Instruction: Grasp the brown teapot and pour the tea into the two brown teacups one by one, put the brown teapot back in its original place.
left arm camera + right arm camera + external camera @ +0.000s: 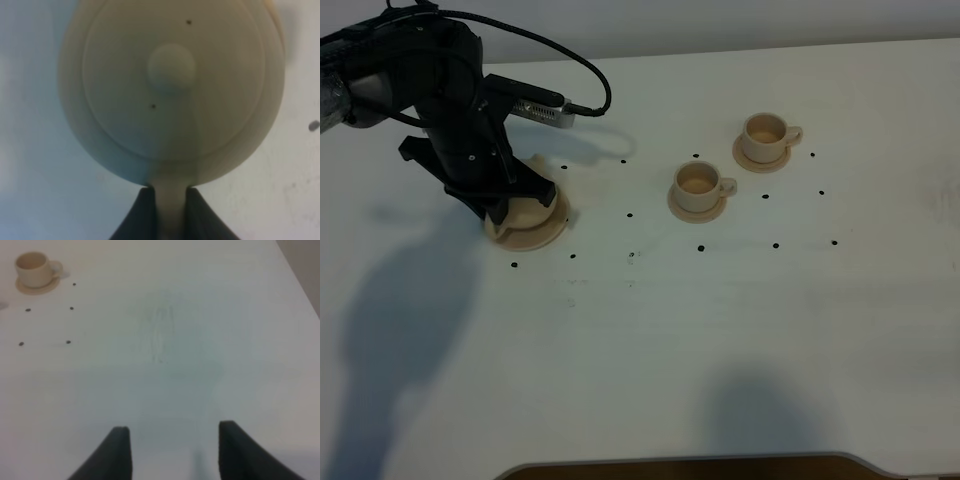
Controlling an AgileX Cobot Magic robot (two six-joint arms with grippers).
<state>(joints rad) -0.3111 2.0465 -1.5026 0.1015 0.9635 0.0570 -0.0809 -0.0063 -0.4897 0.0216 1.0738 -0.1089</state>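
at the bottom edge of the high view a dark curved edge (690, 468) is seen, and above it the white table (650, 340) is crossed by two soft shadows; small black dots (701, 247) are scattered across the middle of the frame

at left centre the black left arm (460, 110) is bent down over the brown teapot (528, 213), which is seen on the wide saucer (554, 231), and much of the pot is hidden by the arm

in the left wrist view the left gripper (172, 194) is shown at the bottom centre, clamped on the loop handle (172, 215), with a dark finger (142, 217) pressed to each side of it; beyond that, the round lid and its knob (171, 67) are seen from straight above

right of centre the nearer teacup (698, 183) is stood on its small saucer, handle turned to the right; further up and to the right the farther teacup (765, 132) is set the same way, just apart from the first

in the right wrist view the right gripper (174, 429) is held with its fingers well apart above bare table at the bottom of the frame; far off in the upper left corner one cup on a saucer (34, 267) is caught, and which of the two it is cannot be told
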